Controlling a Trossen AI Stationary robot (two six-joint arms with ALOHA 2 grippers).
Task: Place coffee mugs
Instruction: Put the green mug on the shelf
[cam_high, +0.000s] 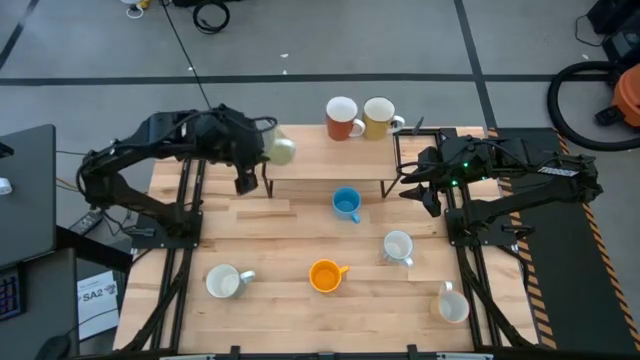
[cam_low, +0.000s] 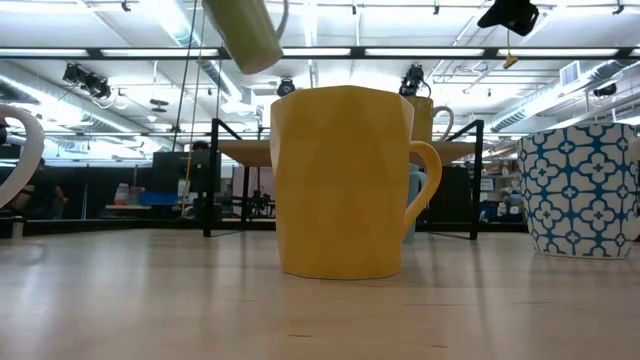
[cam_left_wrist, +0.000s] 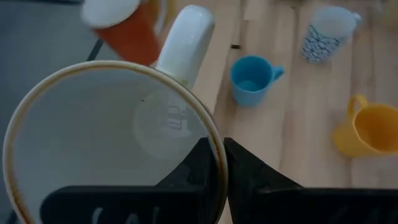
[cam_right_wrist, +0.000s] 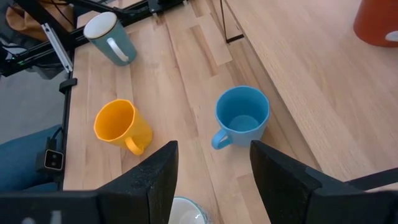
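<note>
My left gripper (cam_high: 266, 148) is shut on a cream mug (cam_high: 283, 150), held in the air over the left end of the raised wooden shelf (cam_high: 330, 158). A red-orange mug (cam_high: 343, 118) and a yellow mug (cam_high: 380, 118) stand on the shelf's far side. On the table stand a blue mug (cam_high: 346, 204), a patterned white mug (cam_high: 398, 246), an orange mug (cam_high: 325, 275) and a teal mug and a white mug (cam_high: 225, 282) (cam_high: 453, 303). My right gripper (cam_high: 425, 192) is open and empty, at the shelf's right end to the right of the blue mug (cam_right_wrist: 242, 117). My left gripper (cam_left_wrist: 221, 165) holds the cream mug by its rim (cam_left_wrist: 216, 146), one finger inside the mug and one outside against the wall. The hold is on the rim about a quarter turn from the handle (cam_left_wrist: 186, 43). The mug is lifted clear and tilted, its mouth toward the wrist (cam_low: 245, 35).
The shelf stands on black metal legs (cam_high: 392, 180) at the table's far middle. Black frame rails (cam_high: 180, 250) run along both table sides. Bare wood lies at the table's near middle and under the shelf.
</note>
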